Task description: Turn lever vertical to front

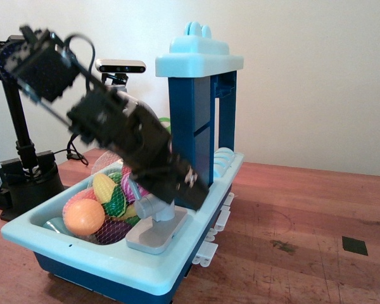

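Black gripper (193, 187) blurry at middle of frame, just above grey lever (149, 206) on toy faucet; open or closed, cannot tell.

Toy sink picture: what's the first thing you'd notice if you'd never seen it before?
The big black robot arm grabs the eye first, slanting down from the upper left across the middle, blurred, its gripper low beside the grey faucet. Under it sits a light blue toy sink holding a net bag of bright plastic fruit, an orange ball in front. A tall dark blue tower with a pale cap stands behind.
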You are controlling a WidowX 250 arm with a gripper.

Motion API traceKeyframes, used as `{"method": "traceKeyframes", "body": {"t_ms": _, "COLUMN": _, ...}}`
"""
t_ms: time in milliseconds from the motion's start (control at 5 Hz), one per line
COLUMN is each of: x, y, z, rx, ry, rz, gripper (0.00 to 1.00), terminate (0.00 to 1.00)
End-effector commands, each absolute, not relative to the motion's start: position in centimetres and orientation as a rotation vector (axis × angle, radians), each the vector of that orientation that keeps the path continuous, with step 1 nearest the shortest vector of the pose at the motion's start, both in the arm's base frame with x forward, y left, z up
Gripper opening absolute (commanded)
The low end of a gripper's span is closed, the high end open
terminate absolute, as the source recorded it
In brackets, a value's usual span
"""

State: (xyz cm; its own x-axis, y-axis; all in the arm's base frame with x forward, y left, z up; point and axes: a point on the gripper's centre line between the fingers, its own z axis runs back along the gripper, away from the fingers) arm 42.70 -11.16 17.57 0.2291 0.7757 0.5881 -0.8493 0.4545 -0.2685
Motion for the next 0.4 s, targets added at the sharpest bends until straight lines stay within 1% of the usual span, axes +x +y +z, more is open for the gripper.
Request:
{"method": "traceKeyframes", "body": {"t_ms": 0, "x": 39.5, "y": -10.2, "z": 20.3, "rx": 0.053, "ry": -0.753, "rz": 1.179, "gripper": 1.00, "terminate": 0.00}}
{"method": "traceKeyframes", "body": {"t_ms": 200, "x": 36.6, "y": -10.7, "z": 19.6, "rx": 0.037, "ry": -0.743, "rz": 1.204, "gripper": 1.00, "terminate": 0.00}}
